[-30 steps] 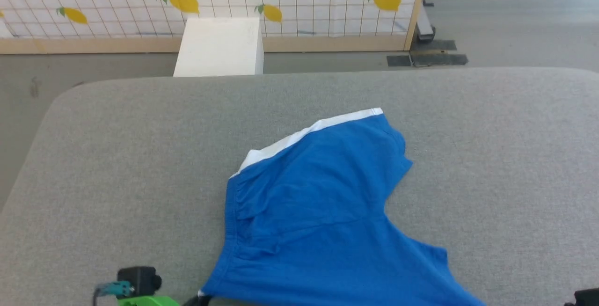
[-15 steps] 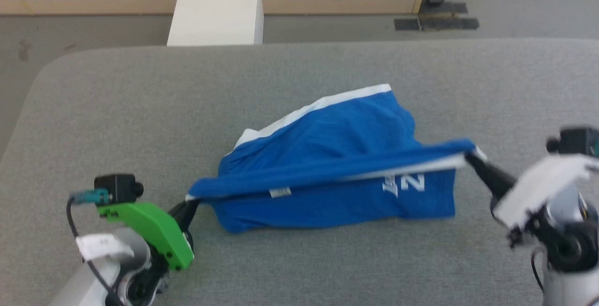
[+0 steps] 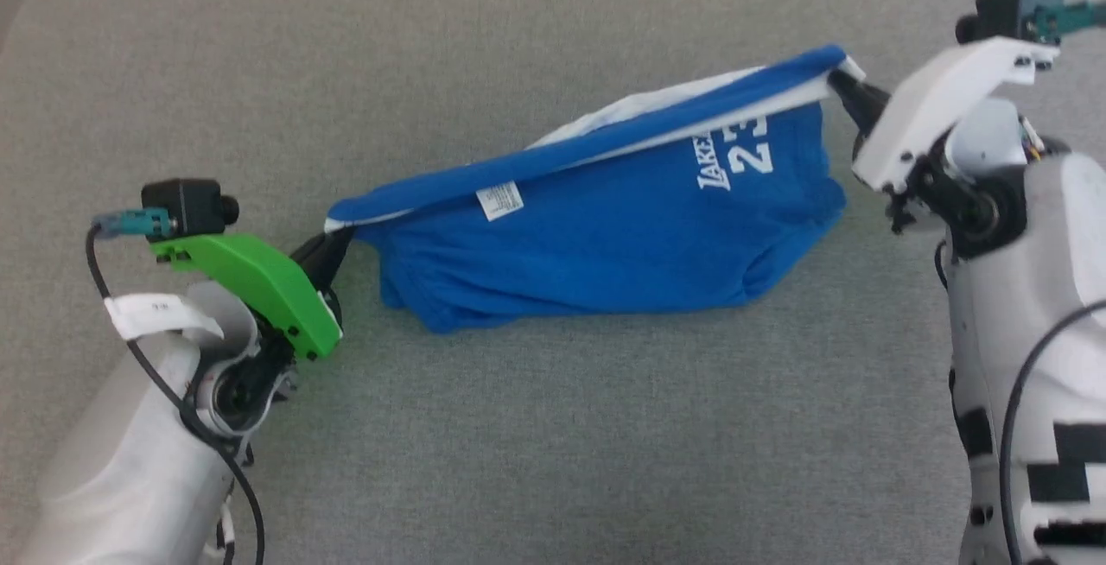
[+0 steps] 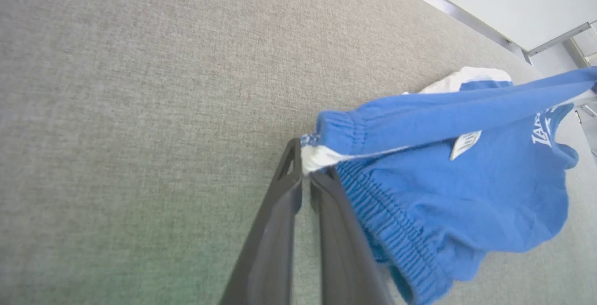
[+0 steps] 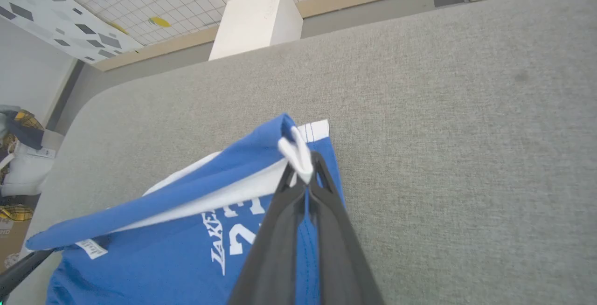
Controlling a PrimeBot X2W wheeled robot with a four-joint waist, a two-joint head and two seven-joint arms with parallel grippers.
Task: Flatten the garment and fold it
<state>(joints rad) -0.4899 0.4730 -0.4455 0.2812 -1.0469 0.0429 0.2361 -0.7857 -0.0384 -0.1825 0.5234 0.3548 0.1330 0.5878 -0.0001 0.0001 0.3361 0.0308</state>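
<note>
While the left gripper [image 3: 339, 238] and right gripper [image 3: 840, 85] clamp their jaws on opposite ends of its taut edge, the soft blue garment [image 3: 605, 245] sags pouch-like onto the grey woven table [image 3: 553, 427].

The bright blue jersey shorts [image 3: 605, 237] are soft, matt knit cloth, with a ribbed, gathered waistband [image 4: 396, 244], flat white printed lettering [image 3: 745, 149] and a small white papery tag [image 3: 499, 200]. The grey table [image 3: 553, 427] has a coarse, matt woven fabric cover. The left end effector [image 3: 341, 237] and right end effector [image 3: 838, 81] have smooth, dark, matt plastic fingers [image 4: 275, 249]. The green wrist bracket [image 3: 251, 280] and white wrist bracket [image 3: 942, 107] look like smooth plastic.
</note>
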